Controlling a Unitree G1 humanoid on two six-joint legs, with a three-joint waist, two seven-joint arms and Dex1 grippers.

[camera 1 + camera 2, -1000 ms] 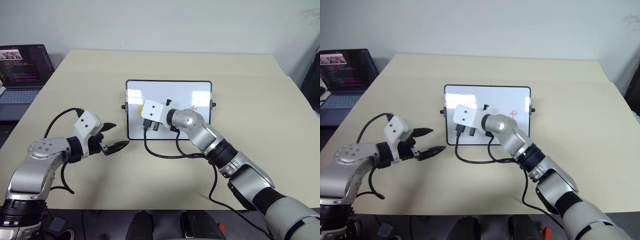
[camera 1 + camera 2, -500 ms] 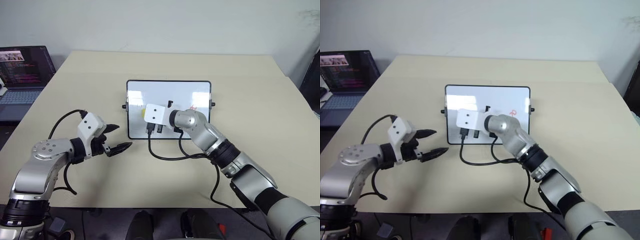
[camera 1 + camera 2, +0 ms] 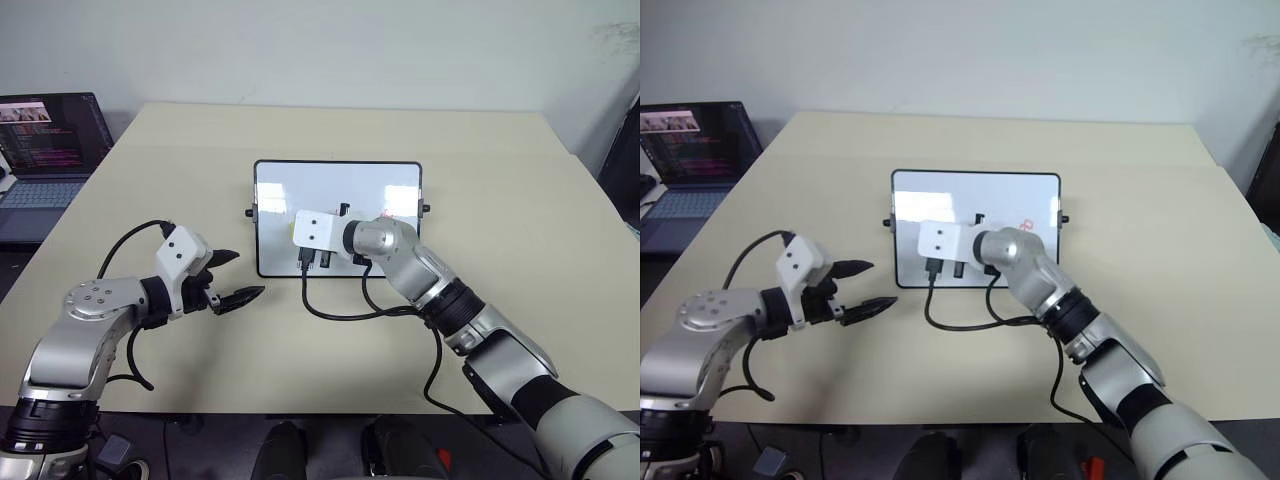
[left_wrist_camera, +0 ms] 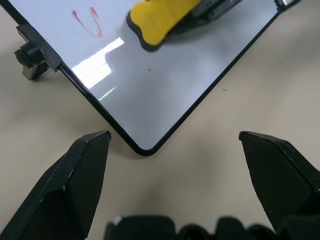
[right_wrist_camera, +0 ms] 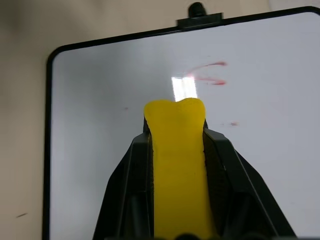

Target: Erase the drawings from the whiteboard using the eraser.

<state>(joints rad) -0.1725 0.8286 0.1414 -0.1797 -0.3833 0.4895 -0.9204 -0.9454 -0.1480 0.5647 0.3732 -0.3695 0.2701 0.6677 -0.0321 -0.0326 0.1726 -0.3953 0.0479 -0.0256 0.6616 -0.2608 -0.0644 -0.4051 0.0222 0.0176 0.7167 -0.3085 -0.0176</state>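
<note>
Right wrist view: yellow eraser clamped between the two black fingers of the right gripper, lower centre of frame, its rounded tip over the glossy whiteboard. Faint red drawings just beyond the tip, near a bright glare patch; a few tiny red specks elsewhere on the white surface. Black knob at the board's edge, top centre of frame.

Left eye view: whiteboard lying flat at centre of the beige table, black frame all round, small knobs at both side edges. Right gripper over the board's lower middle, red marks just to the right of it, near the board's right edge. Black cable looping from the wrist onto the table below the board.

Left gripper at lower left of frame, off the board, hovering beside its lower left corner, fingers spread wide, nothing between them. Left wrist view: same corner of the board between the two open fingertips, eraser at top centre.

Laptop at far left edge, screen lit.
</note>
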